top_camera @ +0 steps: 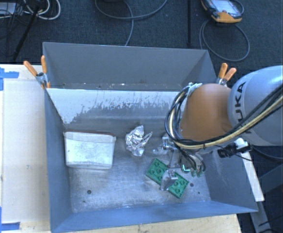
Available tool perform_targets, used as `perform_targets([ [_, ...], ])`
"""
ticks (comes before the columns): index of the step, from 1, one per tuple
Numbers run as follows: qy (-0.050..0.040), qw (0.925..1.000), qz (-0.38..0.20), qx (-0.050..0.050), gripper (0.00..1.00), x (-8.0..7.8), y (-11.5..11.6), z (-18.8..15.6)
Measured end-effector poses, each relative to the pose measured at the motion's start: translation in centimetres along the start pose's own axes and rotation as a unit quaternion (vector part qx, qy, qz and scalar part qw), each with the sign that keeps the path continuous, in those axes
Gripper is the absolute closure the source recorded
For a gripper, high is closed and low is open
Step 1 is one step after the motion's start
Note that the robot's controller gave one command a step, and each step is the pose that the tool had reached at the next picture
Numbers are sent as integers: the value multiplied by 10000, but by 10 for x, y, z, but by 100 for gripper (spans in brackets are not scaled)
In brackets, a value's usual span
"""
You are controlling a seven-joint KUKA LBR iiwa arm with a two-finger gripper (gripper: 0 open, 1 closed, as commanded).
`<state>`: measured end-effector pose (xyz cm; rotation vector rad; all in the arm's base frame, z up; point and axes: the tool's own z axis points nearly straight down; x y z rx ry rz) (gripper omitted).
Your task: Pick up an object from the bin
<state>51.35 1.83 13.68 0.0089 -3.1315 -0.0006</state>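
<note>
Dark carpet [146, 33] lies behind the scene, with loose cables [132, 14] looping across it and an orange-edged handheld device [222, 8] resting at the top right. In front of it stands the grey metal bin [127, 72], its sloped walls running down to a scuffed flat floor.

In the camera view, a crumpled ball of silver foil [137, 141] sits about mid-floor and serves as the marker for everything else. Left of the foil, apart from it, is a pale translucent plastic tub [89, 149], rectangular and lying squarely on the floor. Right of the foil and closer to the near wall is a flat green studded toy plate [157, 170], turned on a diagonal.

The arm [258, 106] comes in from the right, well to the right of the foil. Its wrist carries a rounded orange cover [204, 113] ringed by a bundle of black, white and yellow cables [173, 125]. Below that cover the gripper [170, 176] reaches down right of the foil and meets the green plate near its middle, its metal tip lying across the studded face. Whether the gripper is spread or clenched cannot be told from this angle, nor whether it grips the plate. The plate appears to lie flat on the bin floor, with green showing on either side of the tip.
</note>
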Motion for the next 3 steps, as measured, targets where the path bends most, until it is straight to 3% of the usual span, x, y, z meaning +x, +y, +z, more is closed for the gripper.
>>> perform_targets([
  [1, -55, 10000, 15, -26, 0, -25, -44, 62],
  [2, -92, 10000, 12, -13, 100, -26, -45, 59],
  [3, -93, 9999, 127, 2, 100, -26, -48, -100],
])
